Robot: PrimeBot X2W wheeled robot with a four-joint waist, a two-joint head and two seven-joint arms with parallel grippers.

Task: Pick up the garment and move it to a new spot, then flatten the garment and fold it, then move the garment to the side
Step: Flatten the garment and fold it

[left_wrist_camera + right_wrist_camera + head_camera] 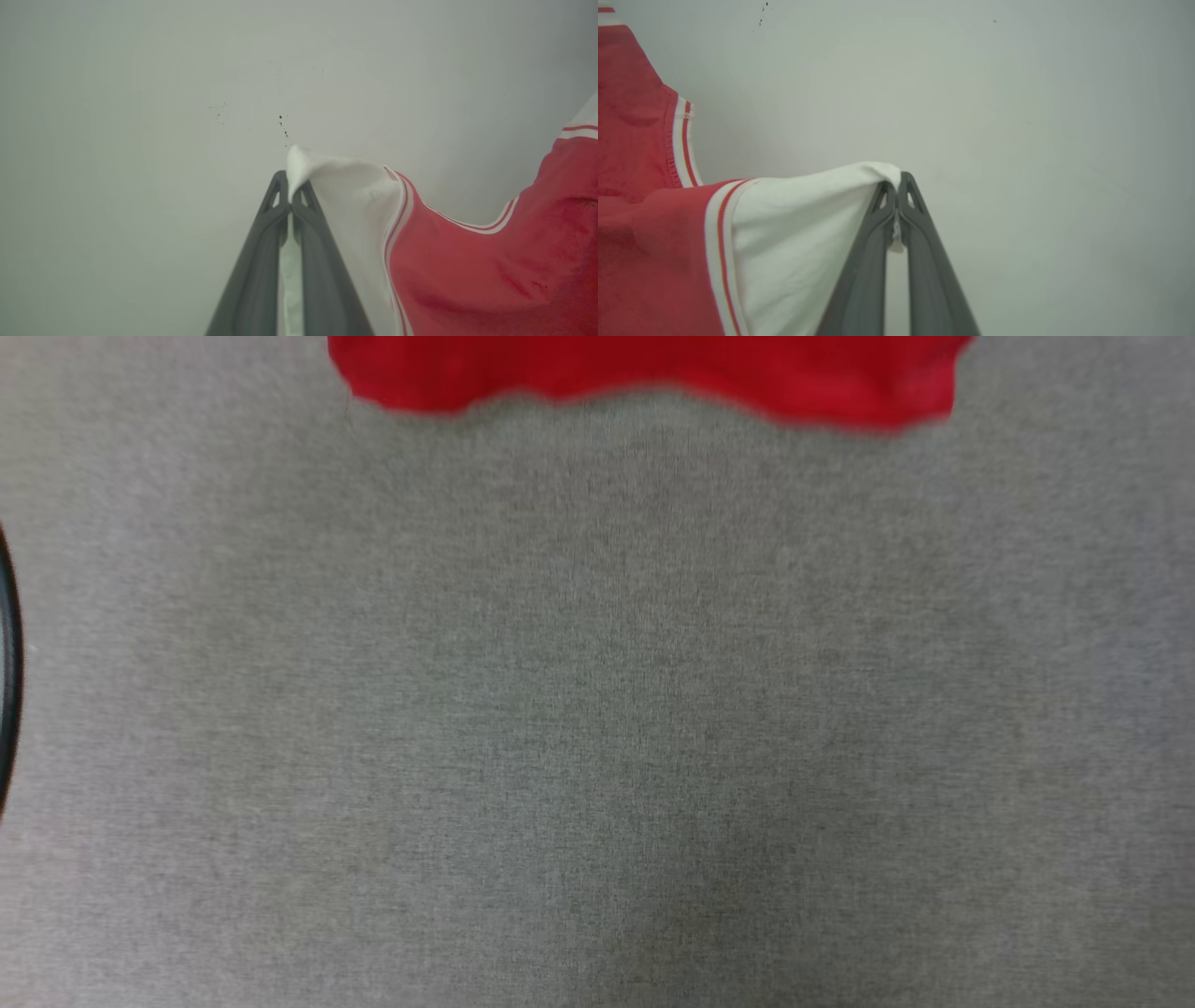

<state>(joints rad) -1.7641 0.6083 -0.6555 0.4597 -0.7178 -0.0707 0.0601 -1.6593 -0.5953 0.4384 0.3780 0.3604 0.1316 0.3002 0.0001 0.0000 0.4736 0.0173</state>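
The garment, a red jersey with white short sleeves and red-and-white striped trim, hangs in the air between my two grippers. In the head view its wavy red lower edge shows along the top. My left gripper is shut on the edge of one white sleeve, and the red body sags away to the right. My right gripper is shut on the other white sleeve, with the red body at the left. Lettering and number are hidden.
A grey fabric-covered table top spreads below the hanging cloth in the head view. A dark curved edge shows at the far left. Behind both grippers stands a pale plain wall with a few small dark specks.
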